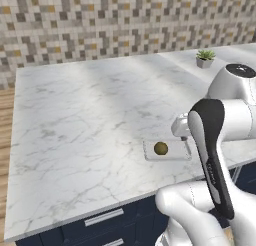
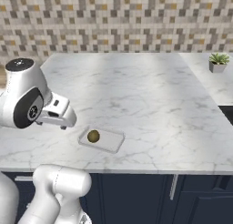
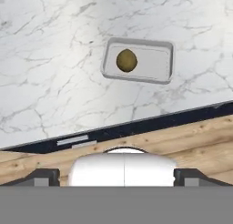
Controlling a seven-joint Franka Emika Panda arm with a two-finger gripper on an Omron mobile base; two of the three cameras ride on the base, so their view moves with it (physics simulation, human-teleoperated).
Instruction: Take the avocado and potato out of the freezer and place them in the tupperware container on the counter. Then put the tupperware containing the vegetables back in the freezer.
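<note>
— Hand view: anything getting cut off?
— Gripper (image 3: pixel 116 184) tips are barely peeking in, standing wide, empty. Potato (image 3: pixel 126 60) is lying in the tupperware container (image 3: pixel 157 77) near the counter (image 3: pixel 54 59) front edge, well apart from them.

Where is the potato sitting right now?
The potato lies inside the tupperware container, toward its left end in both base views, on the counter near the front edge, above the navy drawers.
</note>
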